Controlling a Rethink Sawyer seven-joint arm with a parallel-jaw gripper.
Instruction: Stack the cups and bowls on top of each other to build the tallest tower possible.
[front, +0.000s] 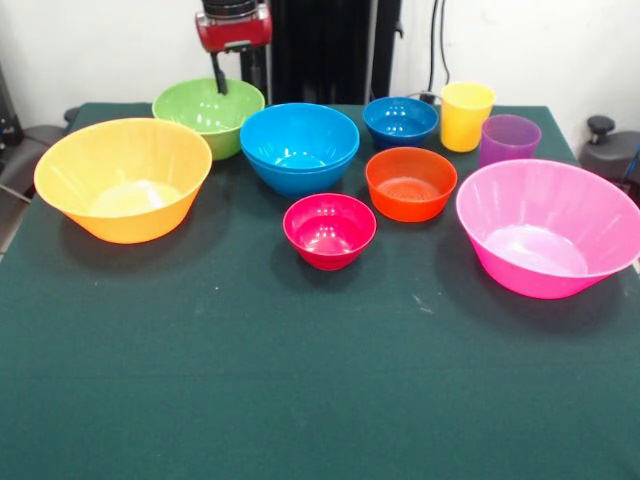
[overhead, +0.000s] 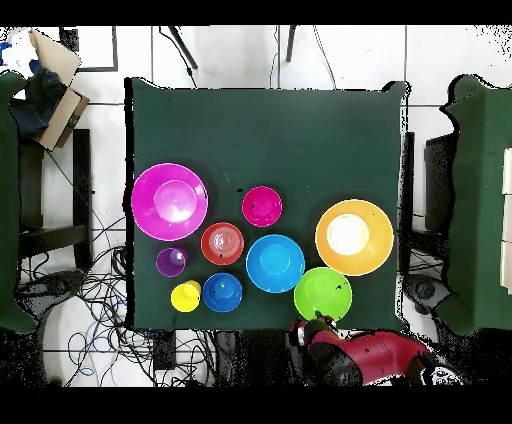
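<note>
All the bowls and cups but the two nested light blue bowls stand apart on the green table (front: 300, 400); no tower stands. From left in the front view: large orange bowl (front: 123, 178), green bowl (front: 208, 115), light blue bowl (front: 299, 146) with a double rim as if two are nested, crimson bowl (front: 329, 230), orange-red bowl (front: 410, 183), dark blue bowl (front: 400, 121), yellow cup (front: 467, 116), purple cup (front: 509, 139), large pink bowl (front: 548, 226). My gripper (front: 217, 73) hangs over the green bowl's far rim and holds nothing. In the overhead view it (overhead: 318, 322) is at the green bowl's (overhead: 322, 293) near edge.
The near half of the table in the front view holds nothing but cloth. Cables and furniture surround the table (overhead: 280, 130) in the overhead view. The pink bowl (overhead: 170, 201) sits close to the table's side edge.
</note>
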